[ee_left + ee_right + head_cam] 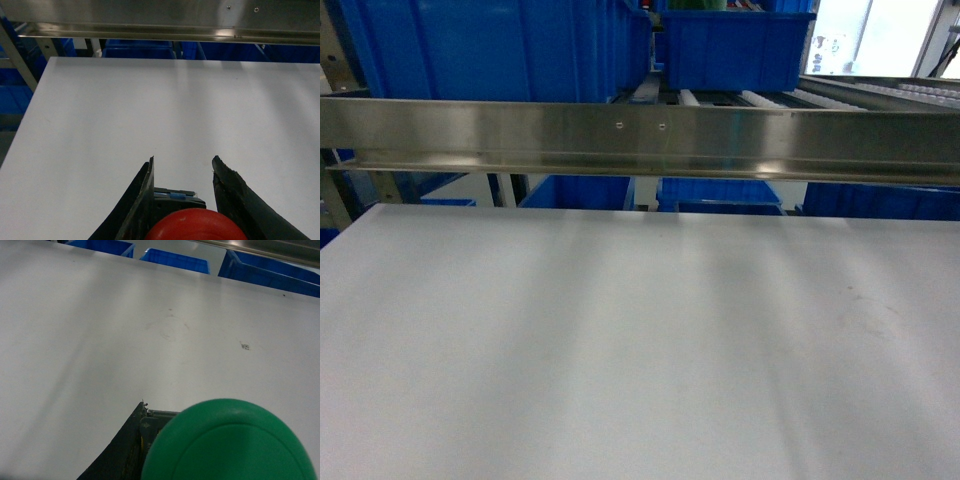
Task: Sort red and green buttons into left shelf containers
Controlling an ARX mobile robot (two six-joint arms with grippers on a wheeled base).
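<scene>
I have the red button (196,226) clamped in my left gripper (182,172) and the green button (230,442) in my right, both over the worktop (640,340); I should lift clear of the steel rail (640,135) toward the left bins (490,45).

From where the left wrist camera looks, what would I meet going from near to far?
Red button between the gripper's dark fingers → white table → steel rail across the top, with blue bins showing just beneath it, beyond the table's far edge.
</scene>
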